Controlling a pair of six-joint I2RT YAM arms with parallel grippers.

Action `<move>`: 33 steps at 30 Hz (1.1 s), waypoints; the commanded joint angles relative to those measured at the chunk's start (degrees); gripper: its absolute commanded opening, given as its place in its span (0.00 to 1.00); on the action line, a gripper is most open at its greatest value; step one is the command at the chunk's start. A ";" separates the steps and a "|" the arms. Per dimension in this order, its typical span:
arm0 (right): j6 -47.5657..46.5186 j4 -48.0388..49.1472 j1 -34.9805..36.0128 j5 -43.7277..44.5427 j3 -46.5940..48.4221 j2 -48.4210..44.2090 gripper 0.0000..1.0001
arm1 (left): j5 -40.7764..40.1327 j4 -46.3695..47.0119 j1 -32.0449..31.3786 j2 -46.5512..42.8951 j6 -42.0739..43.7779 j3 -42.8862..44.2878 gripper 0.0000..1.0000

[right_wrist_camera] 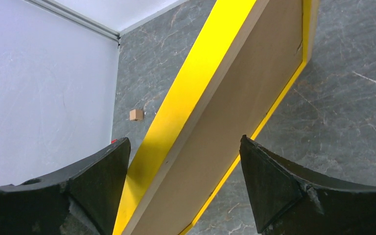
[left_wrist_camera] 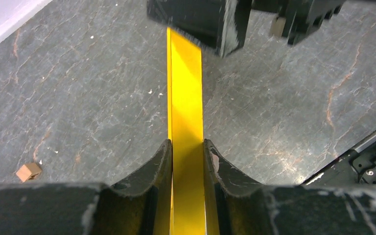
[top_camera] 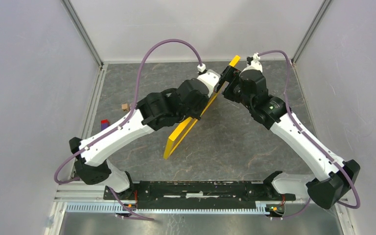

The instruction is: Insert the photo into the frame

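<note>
Two pale walls (top_camera: 24, 73) flank grey veined tabletop (top_camera: 235, 142); left jaws clamp the frame (top_camera: 178, 137), right jaws gape.

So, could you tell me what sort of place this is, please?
Probably a lab robot test cell: white panel walls with metal corner posts box in a grey stone-patterned tabletop, and the left arm and right arm are bolted to a near-edge rail.

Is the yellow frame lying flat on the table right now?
No, the frame is up on its edge rather than flat on the table, pinched at its rim by the left gripper.
</note>
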 commanded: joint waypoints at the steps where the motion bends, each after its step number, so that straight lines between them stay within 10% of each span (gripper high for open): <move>1: 3.07 0.22 1.14 1.79 -5.05 -3.16 0.85 | -0.36 4.00 -1.66 4.14 -5.28 2.87 0.02; 11: 4.01 3.98 0.93 0.59 -9.32 -4.12 0.79 | 6.81 8.26 -3.47 8.01 -8.93 1.04 0.04; 15: 5.15 6.47 0.43 0.95 -12.80 -6.02 0.61 | 11.24 10.59 -3.55 8.19 -9.68 -0.39 0.13; 28: 1.45 9.51 -6.61 -4.31 -21.67 -8.05 0.03 | 16.00 11.50 -3.20 0.43 -8.55 -4.42 0.78; 33: -5.25 9.70 -13.05 -9.52 -26.72 -8.04 0.00 | 16.77 10.38 -1.70 -6.77 -7.67 -7.84 0.90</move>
